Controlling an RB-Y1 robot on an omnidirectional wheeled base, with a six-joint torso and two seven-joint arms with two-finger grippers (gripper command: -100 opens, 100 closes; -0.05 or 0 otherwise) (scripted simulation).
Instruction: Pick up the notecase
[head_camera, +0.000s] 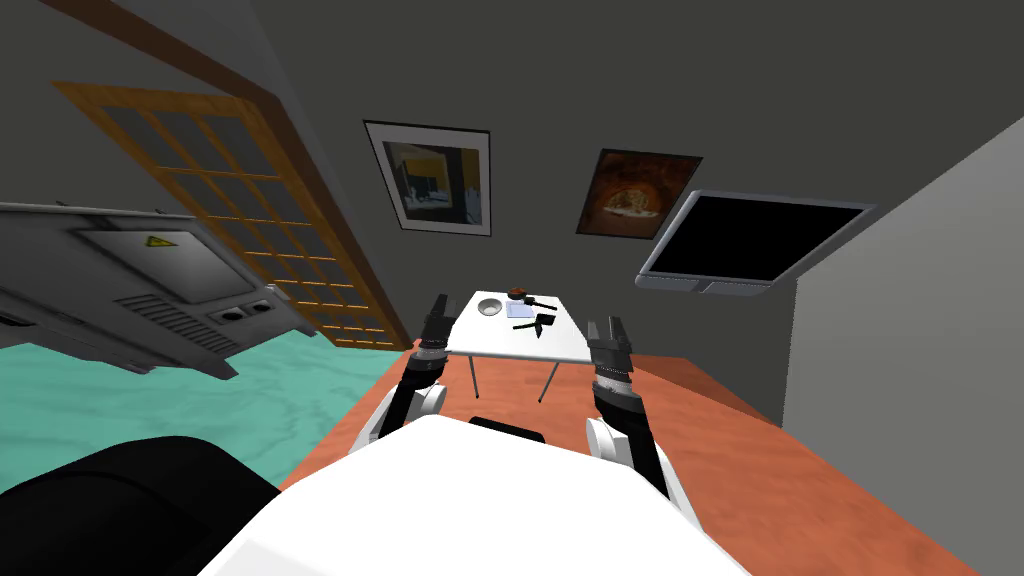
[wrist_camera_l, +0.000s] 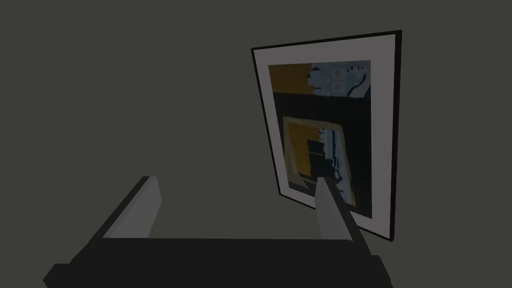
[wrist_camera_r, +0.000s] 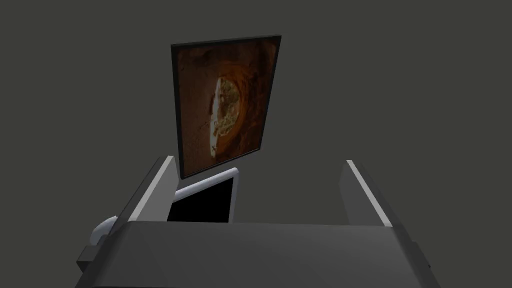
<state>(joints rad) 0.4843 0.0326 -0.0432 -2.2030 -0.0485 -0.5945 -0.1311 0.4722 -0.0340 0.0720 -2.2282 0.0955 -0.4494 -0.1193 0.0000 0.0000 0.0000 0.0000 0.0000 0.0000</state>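
A small white table (head_camera: 500, 345) on thin legs stands ahead of me, near the far wall. Several small things lie on it: a black folded item (head_camera: 543, 322) near the middle, which may be the notecase, a pale flat sheet (head_camera: 521, 310), a grey bowl (head_camera: 489, 307) and a small brown-red object (head_camera: 517, 293). My left gripper (head_camera: 438, 308) (wrist_camera_l: 236, 182) is raised by the table's left edge, open and holding nothing. At the table's right front corner my right gripper (head_camera: 607, 330) (wrist_camera_r: 258, 161) is also raised, open and holding nothing.
A wooden door with glass panes (head_camera: 250, 200) and a grey appliance (head_camera: 150, 290) lie to the left. A dark screen (head_camera: 755, 240) hangs on the wall at right, beside a grey wall (head_camera: 900, 330). The table stands on an orange-red floor (head_camera: 760, 450) that borders teal floor (head_camera: 150, 400).
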